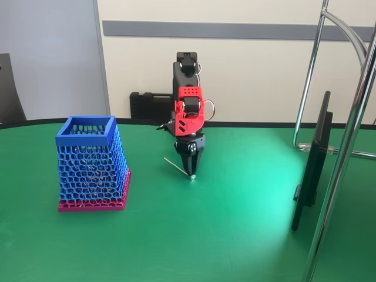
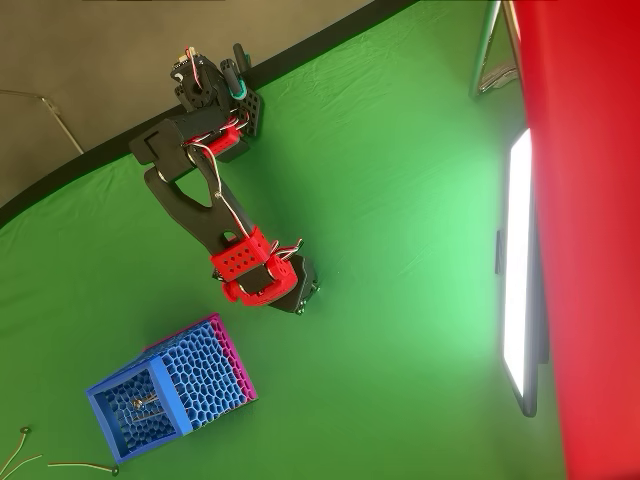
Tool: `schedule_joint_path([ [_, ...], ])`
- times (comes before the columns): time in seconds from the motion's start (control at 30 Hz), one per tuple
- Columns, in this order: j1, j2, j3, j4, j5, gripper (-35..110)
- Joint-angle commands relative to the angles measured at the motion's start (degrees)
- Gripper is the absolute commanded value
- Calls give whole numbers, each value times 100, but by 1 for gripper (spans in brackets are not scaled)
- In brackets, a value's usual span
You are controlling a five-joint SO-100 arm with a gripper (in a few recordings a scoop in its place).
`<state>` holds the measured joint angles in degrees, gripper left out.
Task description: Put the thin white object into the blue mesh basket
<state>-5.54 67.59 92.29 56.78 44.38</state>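
**A:** Green cloth table (image 1: 235, 235), pale wall behind, nothing much in the way, so you've got room. Your gripper (image 1: 191, 174) points straight down at the cloth, and the thin white stick (image 1: 175, 166) runs up and to the left from the fingertips in the fixed view. Looks to me like the fingers are pinched on its lower end, but it's so skinny I wouldn't swear the hold is solid.

**B:** Yeah, that's my worry too. If you've only caught the tip, the stick can swivel or drop out the moment you lift. It's thin enough to slip between the pads.

**A:** And the blue mesh basket (image 1: 91, 164) is tall. It stands well apart, off to the left in the fixed view, open top up. You need to clear that rim with the stick hanging below or sticking sideways.

**B:** From overhead the basket (image 2: 170, 390) sits below and left of the gripper (image 2: 296, 290). Clip the rim and you'll probably shove or tip the whole thing, looks light. A tilted stick could also snag in the honeycomb holes.
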Motion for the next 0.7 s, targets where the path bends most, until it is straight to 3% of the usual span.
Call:
schedule_joint_path([
  [0.0,-35,26,-211,26,53,9],
  [0.67,123,-88,-325,123,229,11],
])
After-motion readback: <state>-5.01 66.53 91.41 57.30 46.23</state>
